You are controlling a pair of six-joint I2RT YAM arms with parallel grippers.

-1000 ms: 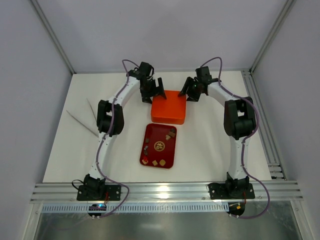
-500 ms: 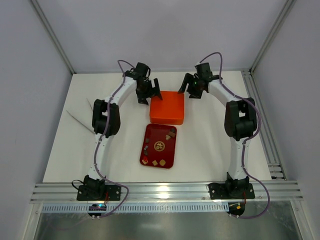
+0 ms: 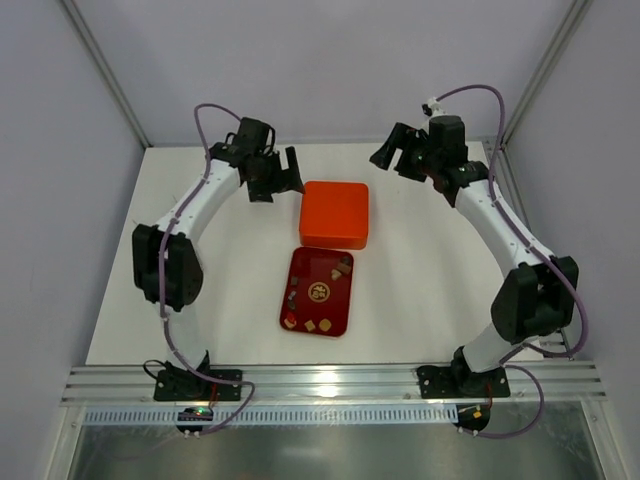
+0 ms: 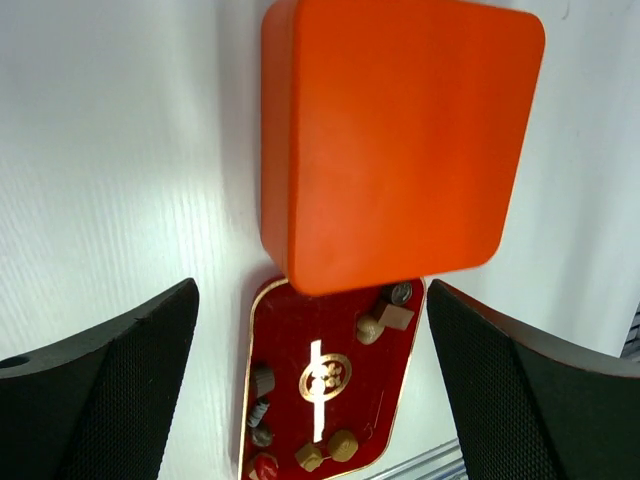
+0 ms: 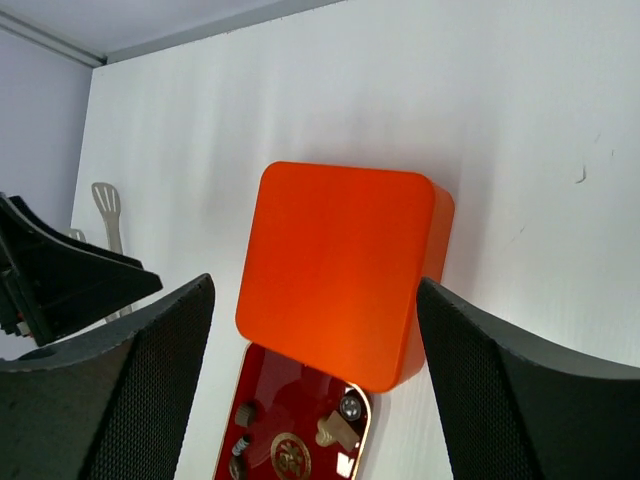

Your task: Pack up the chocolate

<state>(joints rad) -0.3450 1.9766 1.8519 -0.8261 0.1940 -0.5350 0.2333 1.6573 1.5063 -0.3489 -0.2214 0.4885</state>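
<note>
**Orange box [image 3: 335,214] sits between both grippers, untouched**

Left gripper [image 3: 279,179] and right gripper [image 3: 393,157]: jaws wide, empty, off the box's far corners. Chocolate [image 3: 323,325] lies in the red tray [image 3: 343,300], beyond the box from both. White table [image 3: 430,270] shows outboard of each.

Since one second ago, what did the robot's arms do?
Both arms swung outward from the orange box: the left gripper went left, the right gripper back and slightly right. Both are open, holding nothing. The box, red tray and chocolate barely moved.

Chocolate [image 3: 325,324] in tray [image 3: 335,300] before box [image 3: 335,213]
</note>
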